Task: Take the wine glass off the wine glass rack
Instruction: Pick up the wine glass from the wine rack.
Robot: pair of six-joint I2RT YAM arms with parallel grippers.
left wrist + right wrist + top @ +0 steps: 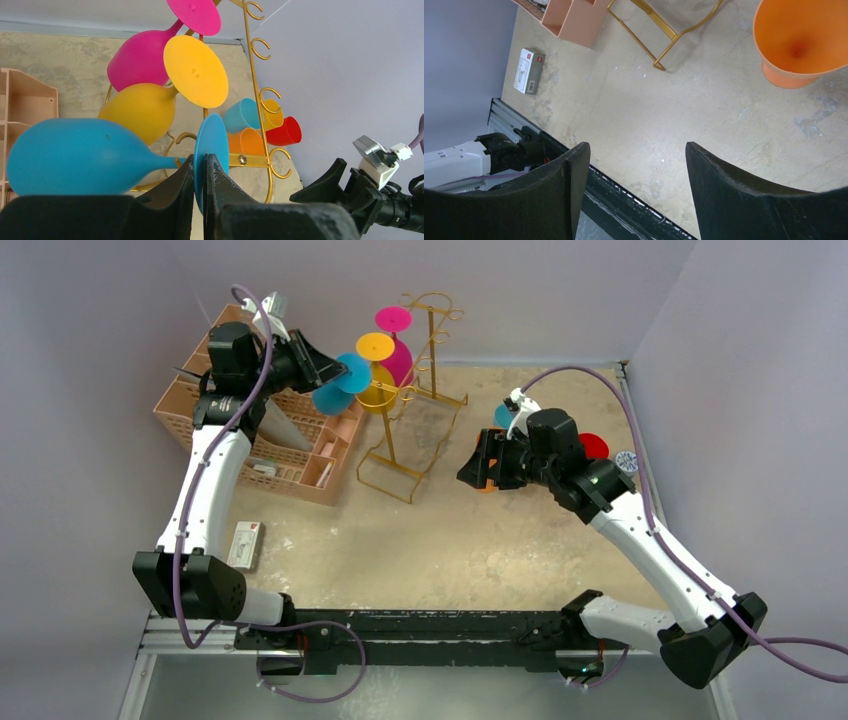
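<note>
The left pincer (200, 176) is almost shut. Its two black fingers (172, 187) squeeze the flat round foot of the blue wine glass (75, 156), one finger on each side of the thin disc. The glass is upside down in the air, with its bowl pointing down toward the worktop and its thin stem running to the foot. It hangs just beside the left end of the gold rack (252, 160). A curl of gold wire sits close to the stem, but I cannot tell if they touch.

The rack stands near the far edge, about in the middle. A yellow wine glass (377, 390) and a pink wine glass (398, 360) hang on it, just to the right of the blue one.

The right pincer (636, 150) is wide open and holds nothing. It hangs over the bare worktop, toward the right edge. An orange cup (799, 45) stands close to it.

A peach basket (300, 455) sits by the far left corner. A small white box (529, 71) lies near the left edge.
</note>
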